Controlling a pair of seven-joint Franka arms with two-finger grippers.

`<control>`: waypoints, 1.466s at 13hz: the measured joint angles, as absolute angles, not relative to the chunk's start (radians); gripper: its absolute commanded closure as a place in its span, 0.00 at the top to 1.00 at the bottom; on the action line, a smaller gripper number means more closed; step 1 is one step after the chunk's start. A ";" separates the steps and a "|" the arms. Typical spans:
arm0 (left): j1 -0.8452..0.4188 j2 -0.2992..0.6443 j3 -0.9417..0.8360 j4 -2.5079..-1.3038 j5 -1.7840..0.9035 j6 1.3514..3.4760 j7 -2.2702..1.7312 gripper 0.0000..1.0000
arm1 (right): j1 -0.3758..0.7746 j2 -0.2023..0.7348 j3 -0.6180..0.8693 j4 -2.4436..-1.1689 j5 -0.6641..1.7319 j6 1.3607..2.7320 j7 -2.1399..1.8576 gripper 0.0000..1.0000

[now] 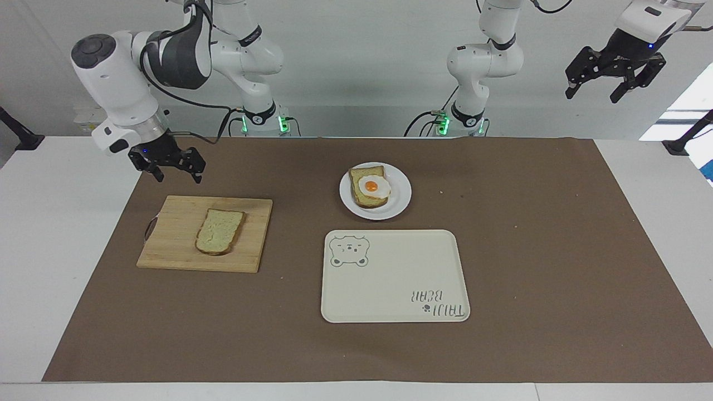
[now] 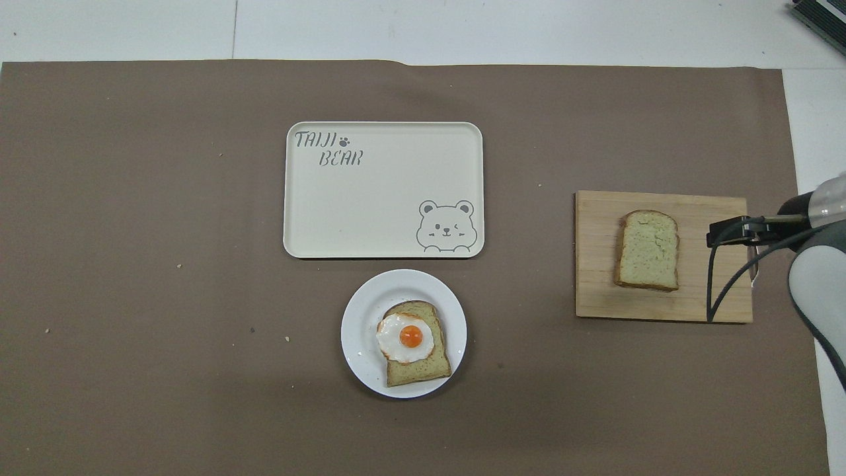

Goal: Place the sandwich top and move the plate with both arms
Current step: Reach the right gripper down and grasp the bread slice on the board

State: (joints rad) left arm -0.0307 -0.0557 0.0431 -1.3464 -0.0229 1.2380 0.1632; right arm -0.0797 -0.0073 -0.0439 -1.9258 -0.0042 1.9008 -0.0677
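The sandwich top point(image 1: 220, 231) point(image 2: 649, 250), a plain bread slice, lies flat on a wooden cutting board point(image 1: 167, 245) point(image 2: 714, 297). My right gripper point(image 1: 178, 176) hangs open and empty in the air over the board's handle end, well above the slice. In the overhead view only the right arm's wrist point(image 2: 816, 264) shows there. The white plate point(image 1: 400, 205) point(image 2: 360, 344) sits mid-table and carries a bread slice with a fried egg point(image 1: 372, 188) point(image 2: 410, 337). My left gripper point(image 1: 591, 96) waits high up, open, off the left arm's end of the table.
A cream tray with a bear drawing point(image 1: 395, 278) point(image 2: 383, 198) lies just farther from the robots than the plate. A brown mat point(image 1: 557, 250) covers the table's middle. A cable loops from the right wrist point(image 2: 720, 284) over the board's end.
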 measured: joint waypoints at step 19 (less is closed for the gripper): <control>-0.031 -0.056 0.043 -1.346 -0.023 1.238 0.163 1.00 | -0.174 0.219 -0.045 -2.111 0.259 2.209 -0.277 1.00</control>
